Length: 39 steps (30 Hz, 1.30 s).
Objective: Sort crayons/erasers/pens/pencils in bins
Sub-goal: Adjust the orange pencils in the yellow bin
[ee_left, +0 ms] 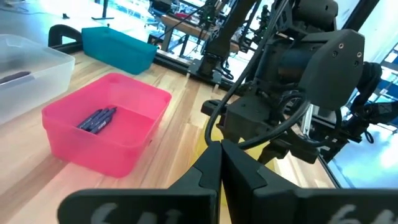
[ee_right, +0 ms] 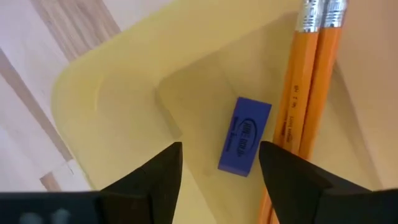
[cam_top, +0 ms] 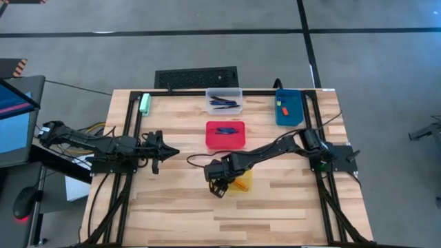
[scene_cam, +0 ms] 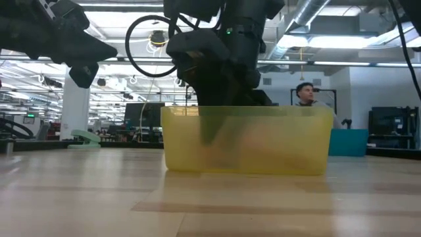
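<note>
I have the right gripper (ee_right: pixel 219 163) down over the yellow bin (ee_right: pixel 112 93) near the middle of the table, fingers spread wide and holding nothing. Between them, on the bin floor, lies a small blue eraser block (ee_right: pixel 245 135) — lying free, with two orange pencils (ee_right: pixel 306 87) just beside it, side by side along the bin. From table height I see the gripper reaching down into the yellow bin's translucent wall.

My left gripper (cam_top: pixel 157 150) waits above the table's left side, fingers clenched shut on nothing, pointing toward the middle.

The red bin (ee_left: pixel 106 134) sits just beyond the yellow one and has a few dark blue crayons (ee_left: pixel 97 119) lying together on its floor. The clear bin (cam_top: pixel 224 101) at the far edge holds dark pens (cam_top: pixel 223 103); the blue bin (cam_top: pixel 289 107) at the far right holds an orange-red eraser (cam_top: pixel 279 103) and a yellow-green eraser (cam_top: pixel 283 110). A pale green block (cam_top: pixel 145 103) lies on the table's far left — outside every bin.
</note>
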Each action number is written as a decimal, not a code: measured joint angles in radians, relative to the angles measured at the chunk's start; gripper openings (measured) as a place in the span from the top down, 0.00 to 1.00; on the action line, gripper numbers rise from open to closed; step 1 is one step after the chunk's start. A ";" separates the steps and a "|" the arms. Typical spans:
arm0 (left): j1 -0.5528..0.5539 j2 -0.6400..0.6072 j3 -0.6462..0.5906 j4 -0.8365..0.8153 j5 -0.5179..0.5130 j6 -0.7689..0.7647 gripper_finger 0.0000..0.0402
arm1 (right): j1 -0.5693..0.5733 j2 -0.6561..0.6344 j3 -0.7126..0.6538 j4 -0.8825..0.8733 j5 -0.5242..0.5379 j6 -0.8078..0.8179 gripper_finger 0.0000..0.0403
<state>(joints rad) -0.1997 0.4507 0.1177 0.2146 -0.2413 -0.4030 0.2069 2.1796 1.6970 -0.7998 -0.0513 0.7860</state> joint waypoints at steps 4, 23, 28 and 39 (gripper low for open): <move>0.000 0.000 0.000 0.000 -0.003 0.000 1.00 | -0.012 0.000 0.000 0.000 0.015 -0.001 0.43; 0.000 0.000 0.000 0.000 -0.009 -0.002 1.00 | -0.047 -0.002 -0.063 0.057 0.012 -0.001 0.50; 0.000 0.000 0.000 0.000 -0.027 -0.002 1.00 | -0.053 -0.003 -0.068 0.060 0.002 0.000 0.55; 0.000 0.000 0.000 0.000 -0.041 -0.005 1.00 | -0.060 0.000 -0.070 0.085 -0.007 -0.024 0.85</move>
<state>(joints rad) -0.1997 0.4507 0.1177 0.2147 -0.2823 -0.4080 0.1471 2.1794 1.6268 -0.7147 -0.0585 0.7622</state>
